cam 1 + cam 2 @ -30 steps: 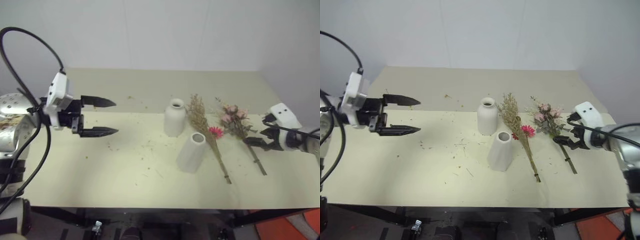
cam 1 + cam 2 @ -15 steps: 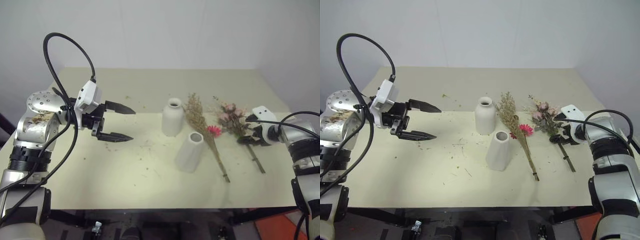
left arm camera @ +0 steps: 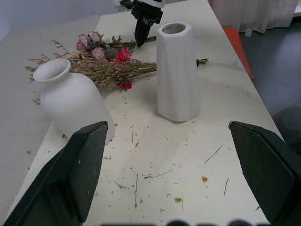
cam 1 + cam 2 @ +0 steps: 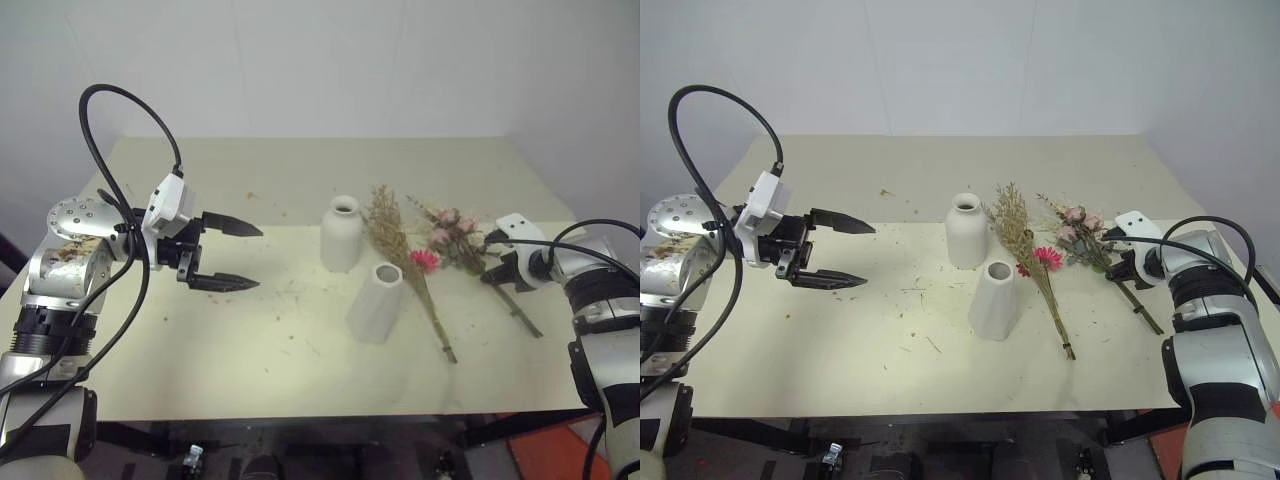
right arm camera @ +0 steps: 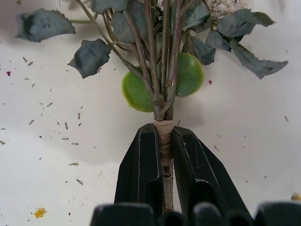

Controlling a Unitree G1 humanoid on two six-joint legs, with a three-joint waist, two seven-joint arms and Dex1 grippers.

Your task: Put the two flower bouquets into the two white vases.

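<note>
near the right edge of the worktop (image 4: 200,380), the right gripper (image 5: 163,155) has its two black fingers pinched on the taped stems of the pink rose bouquet (image 4: 1077,232), just below the green leaves. the bouquet lies flat on the worktop, heads pointing toward the far edge and stem end trailing toward the near right corner. just beside it, toward the middle, lies the dried tan bouquet (image 4: 1025,250) with its red-pink daisy, untouched.

both vases stand upright at mid-worktop: the bottle-shaped vase (image 4: 966,231) farther back, the tapered vase (image 4: 994,299) nearer the front edge, close together and both empty. the dried sprigs touch or nearly touch the bottle-shaped vase's side.

the left gripper (image 4: 238,256) hangs above the left half of the worktop, fingers spread wide, holding nothing, aimed across at the vases.

the step in hand looks like the pickup of the first bouquet; grip made, lift not yet done. next move likely calls for raising the roses clear, swinging the stems downward, and lining them over a vase mouth. the tapered vase's wider opening seems the easier target, and loose leaves could snag its rim.
</note>
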